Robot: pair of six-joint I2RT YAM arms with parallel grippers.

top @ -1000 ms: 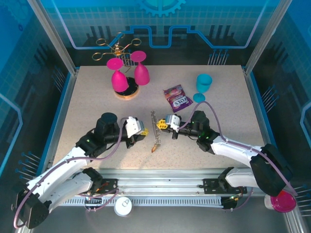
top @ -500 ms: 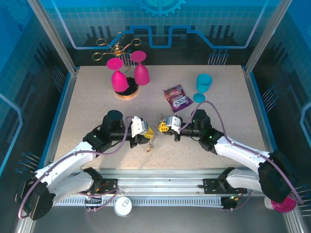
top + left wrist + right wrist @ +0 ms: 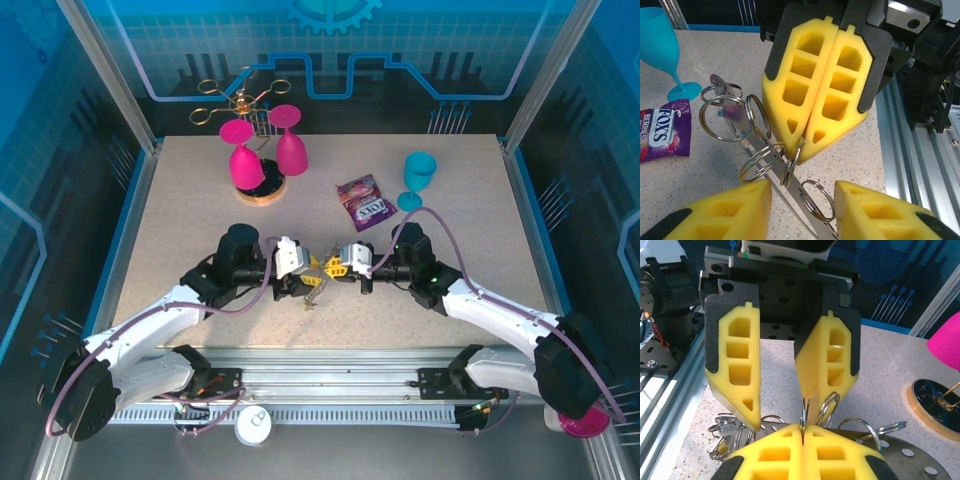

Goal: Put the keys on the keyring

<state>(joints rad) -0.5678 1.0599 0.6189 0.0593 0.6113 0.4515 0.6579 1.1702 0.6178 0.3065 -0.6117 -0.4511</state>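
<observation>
The keyring (image 3: 789,175) shows as a thin metal split ring, and my right gripper (image 3: 332,266) (image 3: 802,429) is shut on it well above the table. The ring hangs on a flat silver holed strip (image 3: 747,145) that carries several more split rings. My left gripper (image 3: 303,270) (image 3: 802,190) faces the right one tip to tip. It is open, its jaws on either side of another ring (image 3: 803,199) without touching it. A small bunch of metal bits (image 3: 722,440) hangs at one end of the strip. I cannot pick out the keys in it.
Two pink goblets (image 3: 262,160) hang on a gold wire rack at the back left. A blue goblet (image 3: 419,175) and a purple candy packet (image 3: 363,202) stand behind the right gripper. An aluminium rail (image 3: 330,360) runs along the near edge.
My left gripper has moved right to meet the right gripper and has opened. The long metal piece that was held up in the air is still a straight strip between the two grippers.
</observation>
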